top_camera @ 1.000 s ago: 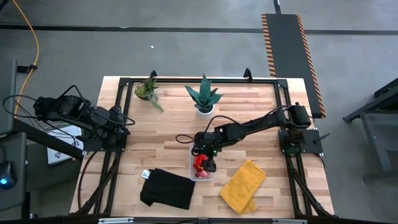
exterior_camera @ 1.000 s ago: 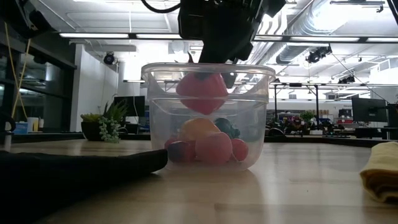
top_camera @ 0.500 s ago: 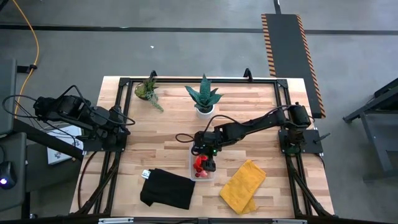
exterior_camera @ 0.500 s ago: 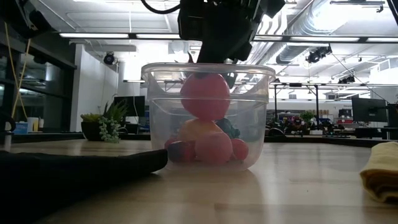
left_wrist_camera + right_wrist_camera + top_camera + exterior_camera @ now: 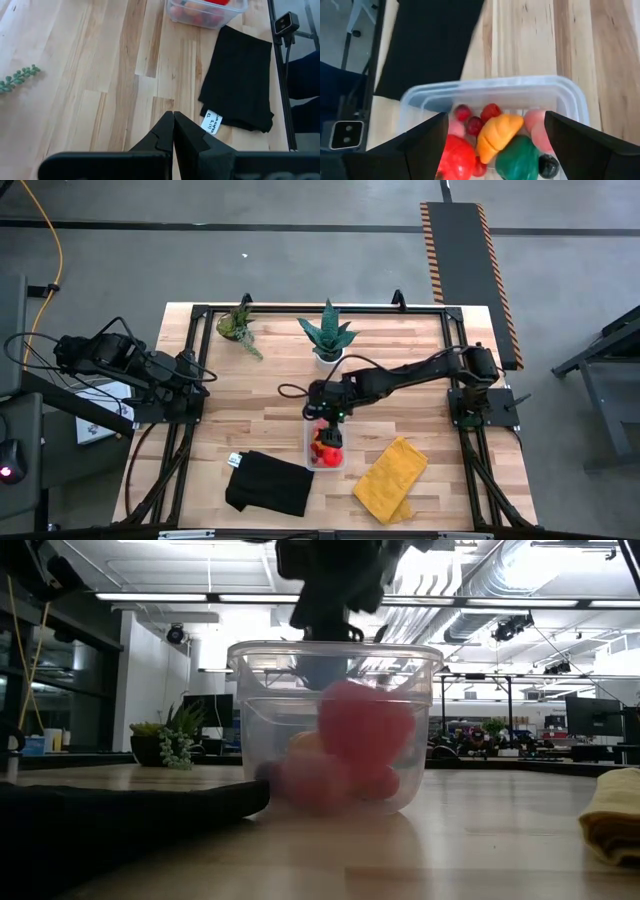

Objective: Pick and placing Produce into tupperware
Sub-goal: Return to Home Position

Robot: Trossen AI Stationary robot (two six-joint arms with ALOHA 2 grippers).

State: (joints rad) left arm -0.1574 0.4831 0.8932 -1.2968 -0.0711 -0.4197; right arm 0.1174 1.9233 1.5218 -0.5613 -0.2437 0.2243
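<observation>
- High view: my right claw hangs over the far end of the clear box, which stands on the table between the black cloth and the yellow cloth. The toy fruit lies inside the box. My left claw waits at the table's left edge.
- Low view: my right claw sits just above the box rim, not touching it. A red piece shows behind the box wall, on top of paler pieces.
- Left wrist view: my left claw has its fingers pressed together on nothing. The box is well away across the table, beside the black cloth.
- Right wrist view: my right claw is spread wide and empty. Below it, red, orange, green and pink pieces fill the box.
- Handling, as I judge it: the pieces look light, hard, smooth and round, so they may roll. Grip each across its middle. The box looks thin and light and may slide. Hold it by a short rim.
</observation>
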